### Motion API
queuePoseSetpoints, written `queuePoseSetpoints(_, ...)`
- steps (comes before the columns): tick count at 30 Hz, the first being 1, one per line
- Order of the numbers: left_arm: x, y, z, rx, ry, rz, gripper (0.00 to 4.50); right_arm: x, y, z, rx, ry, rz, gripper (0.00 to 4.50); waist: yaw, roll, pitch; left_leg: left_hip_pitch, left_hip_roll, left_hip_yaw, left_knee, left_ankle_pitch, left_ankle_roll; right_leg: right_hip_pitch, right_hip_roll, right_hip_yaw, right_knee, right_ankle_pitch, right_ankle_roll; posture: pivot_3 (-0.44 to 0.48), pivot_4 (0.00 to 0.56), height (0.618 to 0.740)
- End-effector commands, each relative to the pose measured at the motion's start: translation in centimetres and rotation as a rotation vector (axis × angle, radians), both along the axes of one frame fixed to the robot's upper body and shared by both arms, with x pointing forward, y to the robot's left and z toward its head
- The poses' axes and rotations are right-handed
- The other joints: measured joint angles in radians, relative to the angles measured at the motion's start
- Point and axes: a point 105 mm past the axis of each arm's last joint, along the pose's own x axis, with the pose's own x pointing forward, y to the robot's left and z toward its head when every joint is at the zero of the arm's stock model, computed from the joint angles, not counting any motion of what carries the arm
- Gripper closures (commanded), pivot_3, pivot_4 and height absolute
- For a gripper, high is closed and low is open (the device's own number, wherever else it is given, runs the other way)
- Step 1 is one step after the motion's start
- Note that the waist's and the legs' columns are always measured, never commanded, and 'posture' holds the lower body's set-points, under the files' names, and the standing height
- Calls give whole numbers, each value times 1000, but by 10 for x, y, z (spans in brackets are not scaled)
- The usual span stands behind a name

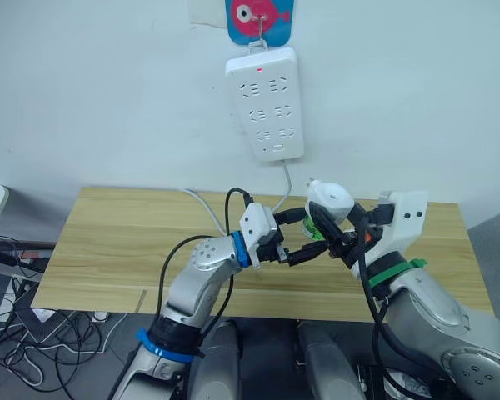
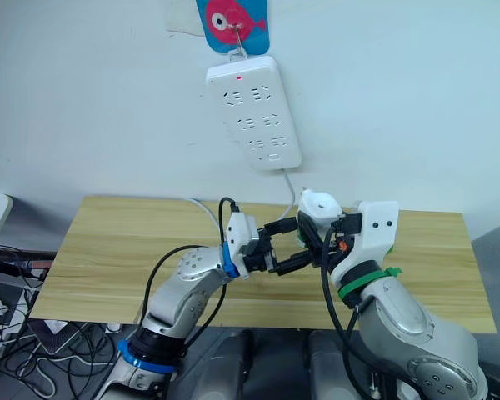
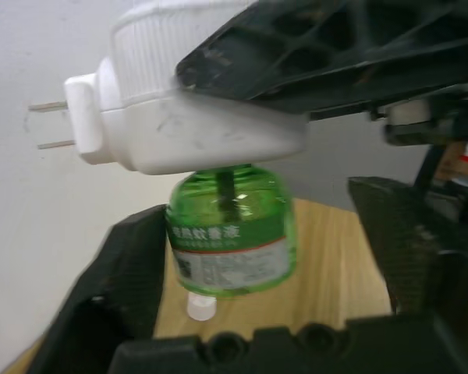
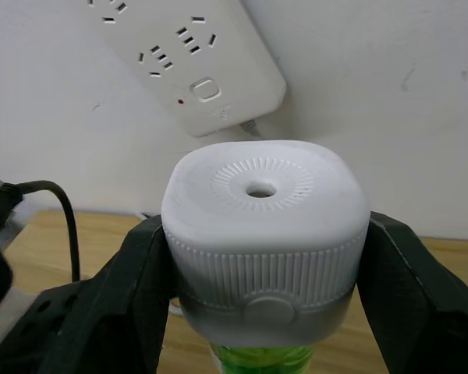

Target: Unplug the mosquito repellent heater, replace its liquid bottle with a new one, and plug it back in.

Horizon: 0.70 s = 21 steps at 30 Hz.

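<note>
My right gripper (image 4: 267,226) is shut on the mosquito repellent heater (image 1: 329,198), a white rounded unit held in the air above the wooden table (image 1: 117,242). The heater is clear of the power strip, and its two plug prongs (image 3: 47,125) are bare. Its liquid bottle (image 3: 230,234), green with a dark wick, hangs from the heater's underside. My left gripper (image 1: 304,233) is open, with one finger on each side of that bottle and a gap on one side. A small white cap (image 3: 201,305) peeks out past the bottle's base, and what it belongs to is hidden.
The long white power strip (image 1: 265,104) hangs on the wall from a pink fish hook, with a red light on. Its white cord (image 1: 202,202) drops to the table's back edge. Tangled cables (image 1: 8,317) lie on the floor at the left.
</note>
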Motion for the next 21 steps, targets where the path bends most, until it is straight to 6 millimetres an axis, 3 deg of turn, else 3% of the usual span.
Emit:
queuePoseSetpoints(1, -2, 22, 16, -25, -28, 4, 0, 3, -13, 12, -12, -66, -39, 1571, 0, 0, 0, 0, 0, 0, 0, 0, 0, 0, 0, 0, 0, 0, 0, 82, 307, 740)
queuePoseSetpoints(5, 4, 45, 19, 2, -14, 30, 0, 5, -18, 14, -41, -86, -46, 1571, 1, 0, 0, 0, 0, 0, -1, 0, 0, 0, 0, -1, 0, 0, 0, 101, 307, 740)
queuePoseSetpoints(9, 28, 68, 39, -13, -35, 137, 0, 1, -10, 22, -83, -128, 8, 1571, 4, 0, 0, 0, 0, 0, -1, 0, 0, 0, 0, -3, 0, 0, 0, 118, 309, 740)
queuePoseSetpoints(15, 56, 79, 56, -19, -110, 212, 0, 0, 2, 30, -92, -154, 70, 1571, 6, 0, 0, 0, -1, 0, -1, 0, 0, 0, 0, -6, 0, 0, -1, 141, 305, 740)
queuePoseSetpoints(21, 82, 92, 73, -20, -177, 261, 0, -1, 2, 29, -97, -149, 80, 1571, 10, 0, 0, -1, 0, -4, -1, 0, 0, 0, -1, -11, 0, 3, -4, 132, 297, 740)
